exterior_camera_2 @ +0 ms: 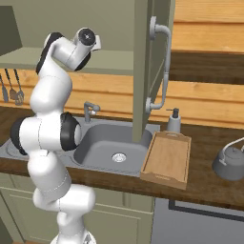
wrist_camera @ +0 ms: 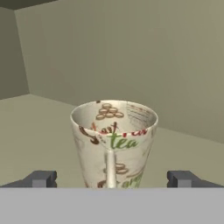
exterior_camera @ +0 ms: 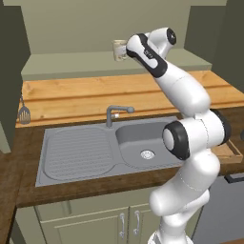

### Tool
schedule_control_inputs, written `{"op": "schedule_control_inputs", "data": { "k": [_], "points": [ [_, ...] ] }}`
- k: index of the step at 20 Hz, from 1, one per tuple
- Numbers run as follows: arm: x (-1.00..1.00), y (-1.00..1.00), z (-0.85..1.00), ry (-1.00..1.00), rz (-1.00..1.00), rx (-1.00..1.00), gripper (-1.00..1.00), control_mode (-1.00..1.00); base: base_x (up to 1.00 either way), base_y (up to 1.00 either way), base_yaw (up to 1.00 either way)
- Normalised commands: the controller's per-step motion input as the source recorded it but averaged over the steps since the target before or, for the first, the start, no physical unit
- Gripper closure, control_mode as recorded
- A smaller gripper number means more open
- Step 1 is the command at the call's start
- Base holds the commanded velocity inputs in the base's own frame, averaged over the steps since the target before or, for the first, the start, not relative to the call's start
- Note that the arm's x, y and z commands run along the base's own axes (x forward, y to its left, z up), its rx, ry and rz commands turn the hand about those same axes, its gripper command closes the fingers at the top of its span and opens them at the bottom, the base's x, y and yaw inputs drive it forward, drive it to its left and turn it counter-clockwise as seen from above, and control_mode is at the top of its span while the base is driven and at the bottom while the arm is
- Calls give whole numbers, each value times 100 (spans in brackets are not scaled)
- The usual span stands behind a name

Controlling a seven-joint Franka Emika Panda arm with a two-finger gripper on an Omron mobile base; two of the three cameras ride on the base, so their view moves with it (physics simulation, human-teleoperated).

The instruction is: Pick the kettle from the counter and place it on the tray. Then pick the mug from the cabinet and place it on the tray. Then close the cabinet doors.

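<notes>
The cream mug [wrist_camera: 113,140], printed with "tea", stands upright on the pale green shelf [wrist_camera: 35,127] of the cabinet, its loop handle turned toward me. My gripper [wrist_camera: 111,179] is open, one fingertip [wrist_camera: 41,178] on each side of the mug's base and not touching it. From the left base the mug [exterior_camera: 118,50] shows just left of my raised hand. The grey kettle [exterior_camera_2: 230,162] sits on the dark counter [exterior_camera_2: 205,186], to the right of the wooden tray [exterior_camera_2: 167,159]. Both cabinet doors stand open; one door [exterior_camera_2: 143,71] hangs over the sink's right end.
A grey sink [exterior_camera: 95,147] with a faucet [exterior_camera: 114,113] lies under the cabinet. A white soap bottle [exterior_camera_2: 174,121] stands behind the tray. Utensils [exterior_camera: 24,114] hang on the wall at left. The open door's bar handle [exterior_camera_2: 164,66] juts out near my arm.
</notes>
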Motion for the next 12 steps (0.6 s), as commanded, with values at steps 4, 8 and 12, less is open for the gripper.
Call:
{"op": "schedule_control_inputs", "data": {
  "k": [4, 8, 12],
  "points": [
    [7, 20, 0, 3, 0, 0, -100, -100, 0, 0, 0],
    [1, 0, 0, 0, 0, 0, 100, -100, 0, 0, 0],
    [0, 0, 0, 1, 0, 0, 100, -100, 0, 0, 0]
  ]
}}
